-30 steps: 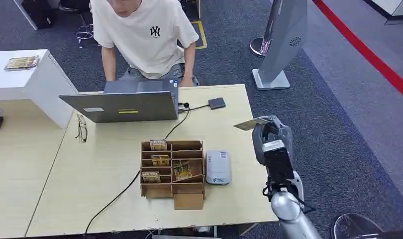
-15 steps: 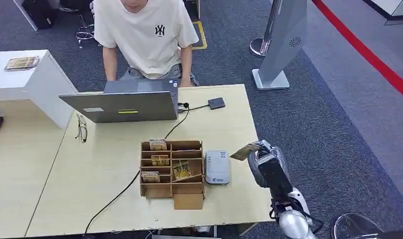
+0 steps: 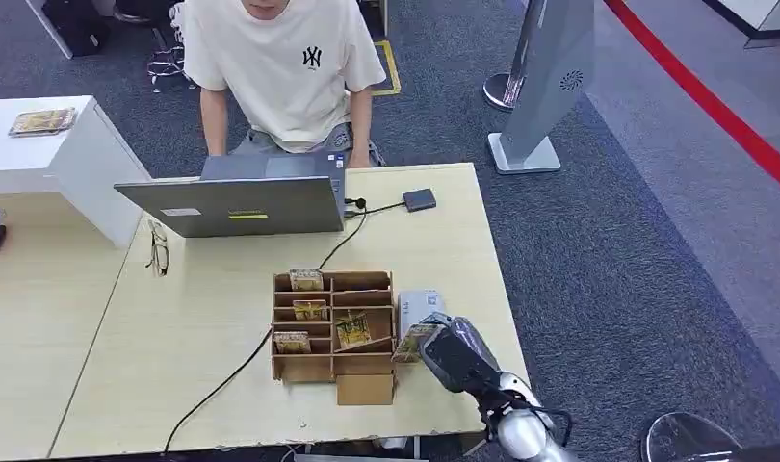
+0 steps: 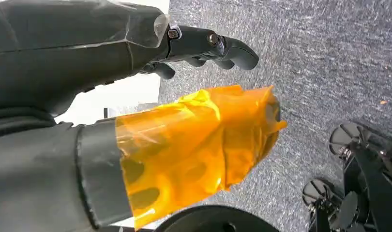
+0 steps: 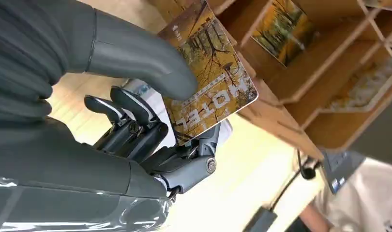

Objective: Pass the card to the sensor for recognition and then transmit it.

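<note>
On the pale wooden table (image 3: 213,318), the right hand (image 3: 451,354) pinches the card (image 3: 412,342) over the white sensor (image 3: 420,306); left hand (image 4: 136,121) holds nothing, fingers apart.

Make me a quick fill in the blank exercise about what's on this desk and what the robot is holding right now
1. The right hand pinches a card printed with the word ____.
2. That card hovers over the white card reader, which lies just right of the wooden ____.
3. A person sits behind the open ____ at the table's far edge.
4. A pair of ____ lies on the table left of the laptop.

Missing words: MOTEL; card organizer; laptop; glasses
</note>
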